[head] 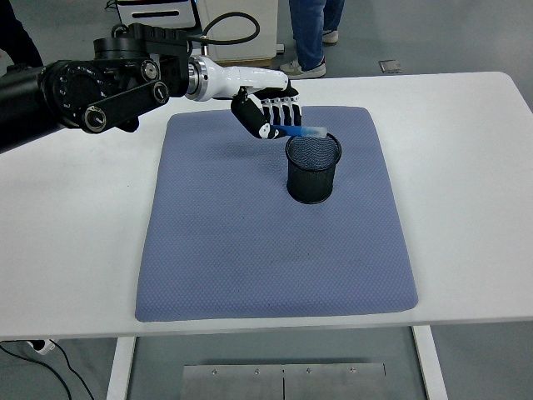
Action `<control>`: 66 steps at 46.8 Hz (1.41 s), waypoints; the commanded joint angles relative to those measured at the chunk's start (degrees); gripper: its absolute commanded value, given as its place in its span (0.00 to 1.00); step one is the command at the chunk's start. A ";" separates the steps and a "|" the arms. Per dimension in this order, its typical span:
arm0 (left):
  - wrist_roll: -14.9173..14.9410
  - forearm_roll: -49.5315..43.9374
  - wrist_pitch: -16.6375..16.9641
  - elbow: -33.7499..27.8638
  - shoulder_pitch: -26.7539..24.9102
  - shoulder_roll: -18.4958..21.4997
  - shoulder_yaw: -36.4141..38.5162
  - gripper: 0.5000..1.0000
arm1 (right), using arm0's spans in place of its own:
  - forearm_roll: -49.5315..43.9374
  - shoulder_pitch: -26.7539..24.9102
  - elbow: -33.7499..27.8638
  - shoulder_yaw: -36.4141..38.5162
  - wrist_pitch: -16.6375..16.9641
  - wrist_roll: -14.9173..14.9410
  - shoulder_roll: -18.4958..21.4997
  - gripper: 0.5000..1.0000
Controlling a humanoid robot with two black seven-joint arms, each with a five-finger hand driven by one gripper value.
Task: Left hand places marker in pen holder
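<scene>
left arm (pixel 92 87): runs off the picture's left edge, shoulder end unseen
marker (pixel 305 132): only part of the blue barrel and the whitish clear end show past the left hand (pixel 268 114); the rest is covered by the fingers (pixel 283 108)
pen holder (pixel 313 166): inside too dark to tell what it holds
person (pixel 310 33): cut by the top edge, only legs and shoes show
cardboard box (pixel 243 61): mostly hidden behind the arm and cable
small object on the floor (pixel 390 66): too small to tell
</scene>
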 commanded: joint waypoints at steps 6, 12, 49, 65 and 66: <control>-0.01 -7.73 0.11 -0.08 0.52 -1.85 -0.98 0.00 | 0.08 0.00 0.00 0.00 0.00 0.00 0.00 1.00; -0.10 -11.69 0.46 -0.08 1.14 -2.56 -2.30 0.00 | -0.01 0.00 0.00 0.00 0.00 0.00 0.00 1.00; -0.10 -29.18 3.01 0.00 7.38 -4.93 -3.62 0.04 | -0.01 0.00 0.00 0.00 0.00 0.00 0.00 1.00; -0.10 -30.33 5.65 -0.08 7.38 -4.93 -3.71 0.61 | -0.01 0.00 0.00 0.00 0.00 0.00 0.00 1.00; -0.10 -30.33 5.65 -0.08 7.38 -4.93 -3.71 0.64 | -0.01 0.00 0.00 0.00 0.00 0.00 0.00 1.00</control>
